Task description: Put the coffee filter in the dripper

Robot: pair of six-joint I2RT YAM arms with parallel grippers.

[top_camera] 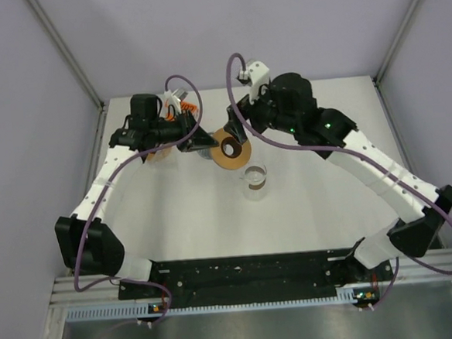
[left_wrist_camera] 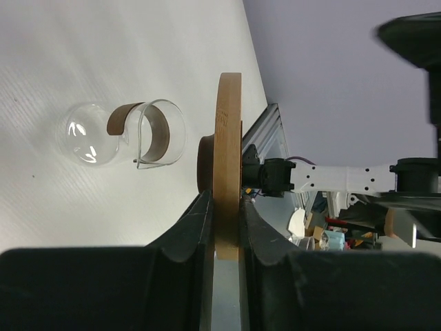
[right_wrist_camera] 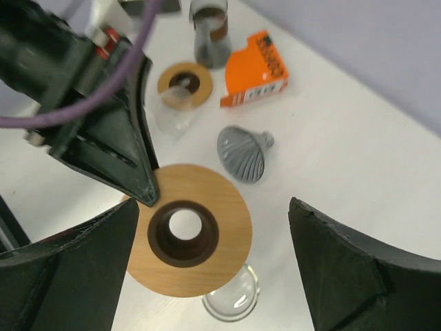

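My left gripper [left_wrist_camera: 226,200] is shut on the rim of a round wooden disc [left_wrist_camera: 228,138] with a dark collared hole, holding it on edge above the table. Seen from the right wrist, the same disc [right_wrist_camera: 200,258] faces the camera, with the left fingers [right_wrist_camera: 134,172] at its upper left edge. My right gripper [right_wrist_camera: 213,207] stands wide open around the disc, both fingers well apart from it. A grey ribbed cone dripper [right_wrist_camera: 244,152] lies on its side on the table beyond. No loose coffee filter shows. In the top view the disc [top_camera: 229,147] hangs between both wrists.
A clear glass carafe [top_camera: 255,179] with a brown band stands just below the disc [left_wrist_camera: 124,131]. Further back sit an orange packet [right_wrist_camera: 258,69], a second wooden ring with a clear part [right_wrist_camera: 182,86] and a grey cup [right_wrist_camera: 210,31]. Purple walls enclose the table.
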